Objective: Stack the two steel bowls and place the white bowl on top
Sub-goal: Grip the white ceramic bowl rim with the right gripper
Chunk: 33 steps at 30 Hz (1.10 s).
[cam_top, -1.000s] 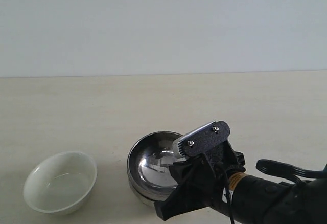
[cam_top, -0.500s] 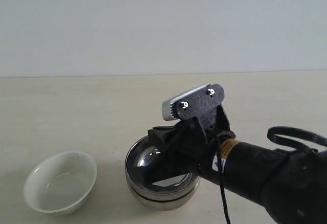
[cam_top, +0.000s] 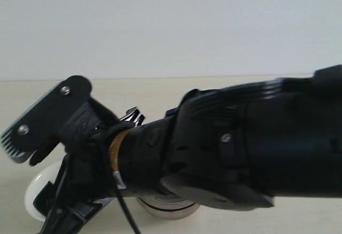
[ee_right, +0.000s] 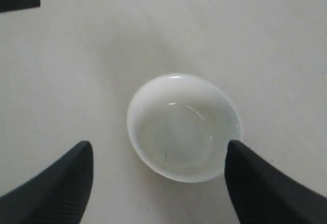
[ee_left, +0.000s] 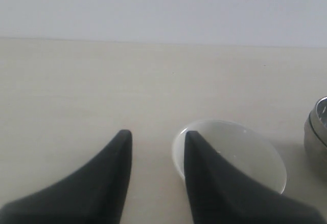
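Right arm (cam_top: 240, 138) reaches across the near table (cam_top: 160, 90) from right to left and hides most of the scene. White bowl (ee_right: 184, 127) sits upright at near left, mouth up and empty. Right gripper (ee_right: 158, 143) hangs over it, claw part open and narrower than the bowl, one finger off its side and the other over the rim; contact cannot be told. Left gripper (ee_left: 157, 134) is up off the table, short of the bowl, claw parted with bare table in the gap and one finger (ee_left: 204, 183) hiding part of the bowl's edge. Steel bowls (cam_top: 168, 210) sit right of the white bowl, apart from it, near centre. Only a sliver shows under the arm.
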### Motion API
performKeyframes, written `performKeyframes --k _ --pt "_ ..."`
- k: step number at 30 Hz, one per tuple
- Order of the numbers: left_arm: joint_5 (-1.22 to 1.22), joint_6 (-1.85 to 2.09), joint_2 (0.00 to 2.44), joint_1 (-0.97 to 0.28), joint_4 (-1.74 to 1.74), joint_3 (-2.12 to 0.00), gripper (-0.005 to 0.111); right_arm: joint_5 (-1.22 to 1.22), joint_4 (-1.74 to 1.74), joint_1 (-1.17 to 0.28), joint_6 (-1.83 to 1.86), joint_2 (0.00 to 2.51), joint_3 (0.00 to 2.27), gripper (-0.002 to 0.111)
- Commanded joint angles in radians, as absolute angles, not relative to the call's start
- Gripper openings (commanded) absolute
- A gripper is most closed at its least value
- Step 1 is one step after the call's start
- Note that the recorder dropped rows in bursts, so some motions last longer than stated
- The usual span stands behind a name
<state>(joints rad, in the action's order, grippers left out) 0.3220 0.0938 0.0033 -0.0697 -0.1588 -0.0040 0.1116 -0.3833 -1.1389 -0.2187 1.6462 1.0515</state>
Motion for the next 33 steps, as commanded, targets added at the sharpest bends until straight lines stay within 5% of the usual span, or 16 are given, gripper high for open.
performKeyframes --k 1,15,23,33 --pt "0.315 0.097 0.0 -0.067 -0.16 0.0 0.032 0.223 -0.391 -1.187 -0.128 1.786 1.156 0.065" --pt "0.315 0.097 0.0 -0.067 -0.16 0.0 0.032 0.426 -0.513 -1.206 -0.072 2.164 1.478 0.064" --pt "0.315 0.097 0.0 -0.067 -0.16 0.0 0.032 0.455 -0.556 -1.206 -0.097 2.176 1.49 0.0" --pt "0.315 0.097 0.0 -0.067 -0.16 0.0 0.032 0.484 -0.705 -1.206 -0.247 2.093 1.49 0.0"
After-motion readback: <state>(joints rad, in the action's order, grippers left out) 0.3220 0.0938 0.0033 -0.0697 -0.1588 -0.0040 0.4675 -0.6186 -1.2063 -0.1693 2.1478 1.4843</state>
